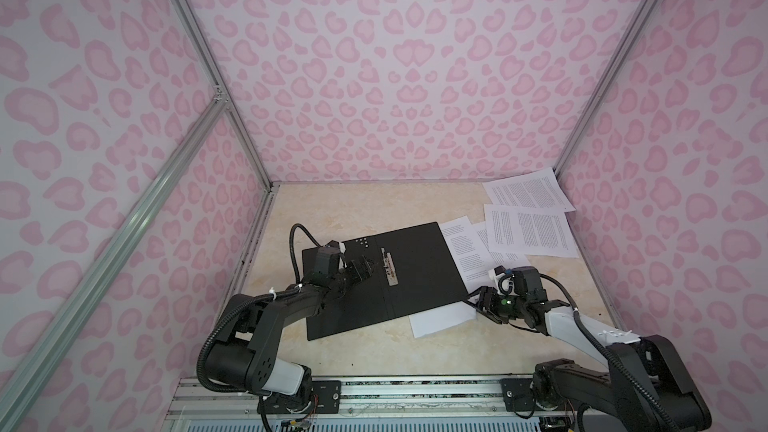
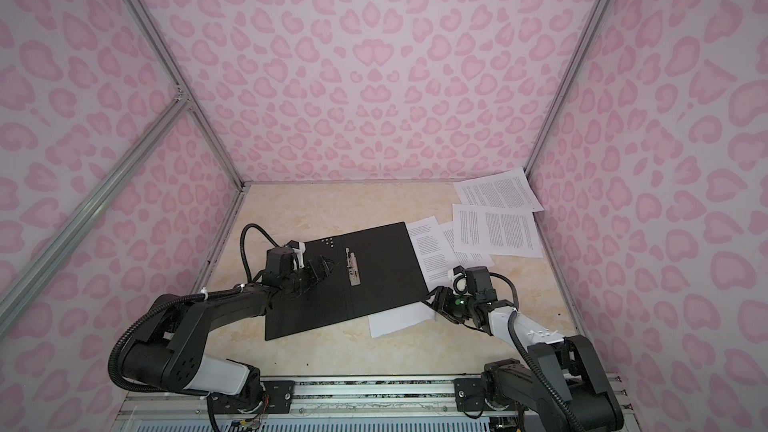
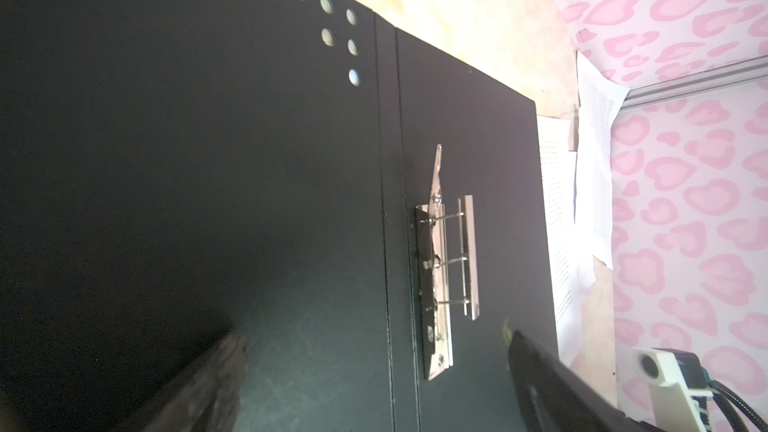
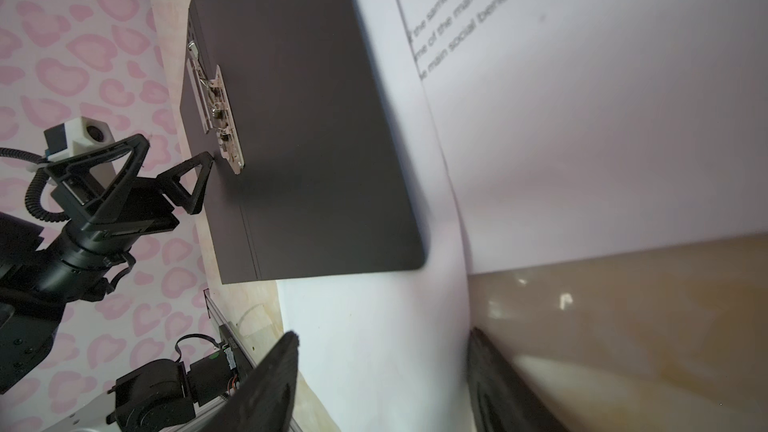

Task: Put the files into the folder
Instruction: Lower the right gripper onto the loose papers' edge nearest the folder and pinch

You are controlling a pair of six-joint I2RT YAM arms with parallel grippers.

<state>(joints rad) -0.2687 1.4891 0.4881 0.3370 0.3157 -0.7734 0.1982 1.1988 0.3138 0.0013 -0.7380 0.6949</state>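
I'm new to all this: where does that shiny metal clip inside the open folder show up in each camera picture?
Top view: metal clip in the middle of the folder, beside the spine.
Top view: metal clip, same spot.
Left wrist: metal clip straight ahead, past the spine crease.
Right wrist: metal clip across the folder.
Shared landmark: the left gripper, open beside the clip's end.
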